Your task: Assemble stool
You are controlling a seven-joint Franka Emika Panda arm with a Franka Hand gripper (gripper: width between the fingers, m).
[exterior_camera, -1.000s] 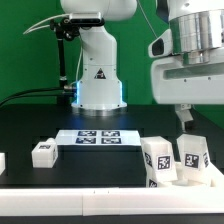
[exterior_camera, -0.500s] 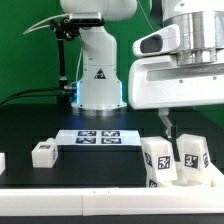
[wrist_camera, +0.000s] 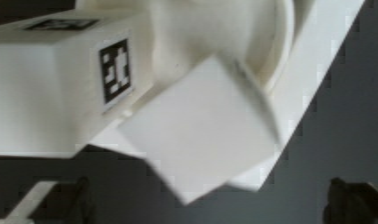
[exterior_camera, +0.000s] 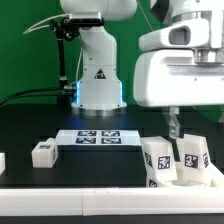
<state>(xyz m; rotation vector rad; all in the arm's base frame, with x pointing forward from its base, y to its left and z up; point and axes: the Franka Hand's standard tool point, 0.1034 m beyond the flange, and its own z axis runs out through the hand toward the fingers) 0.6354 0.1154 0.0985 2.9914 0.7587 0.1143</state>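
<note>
A cluster of white stool parts with black-and-white tags [exterior_camera: 176, 160] stands at the exterior view's right, near the table's front. In the wrist view it fills the picture: a tagged block [wrist_camera: 70, 85], a curved white body [wrist_camera: 275, 45] that may be the seat, and a tilted flat face [wrist_camera: 207, 135]. My gripper [exterior_camera: 172, 130] hangs just above this cluster. Its dark fingers [wrist_camera: 40, 203] stand wide apart with nothing between them, so the gripper [wrist_camera: 200, 207] is open and empty. One loose tagged leg [exterior_camera: 42, 152] lies at the exterior view's left.
The marker board [exterior_camera: 97, 138] lies in front of the robot base [exterior_camera: 98, 80]. Another white piece [exterior_camera: 2, 161] shows at the far left edge. A long white bar [exterior_camera: 80, 194] runs along the table's front edge.
My gripper has swung toward the exterior view's left, then settled back a little to the right over the right-hand cluster. The parts on the table have not moved.
</note>
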